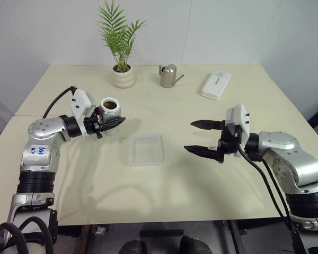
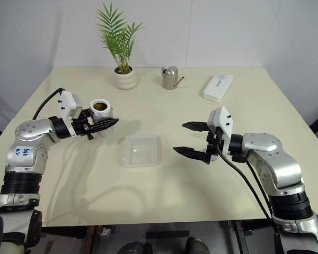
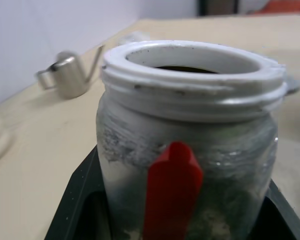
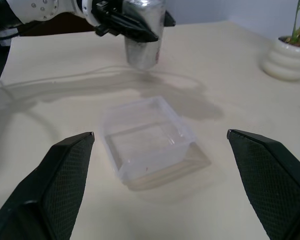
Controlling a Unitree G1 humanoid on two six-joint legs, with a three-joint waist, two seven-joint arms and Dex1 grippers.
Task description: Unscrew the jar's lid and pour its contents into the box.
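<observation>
Left gripper clamps the open jar upright; next, tipping it over the box beside it.

Head stereo pair looks forward and down over the table — near-identical framing. Left wrist cam sits very close on the jar. Right wrist cam looks low across the box — shares box and jar with head views.
</observation>
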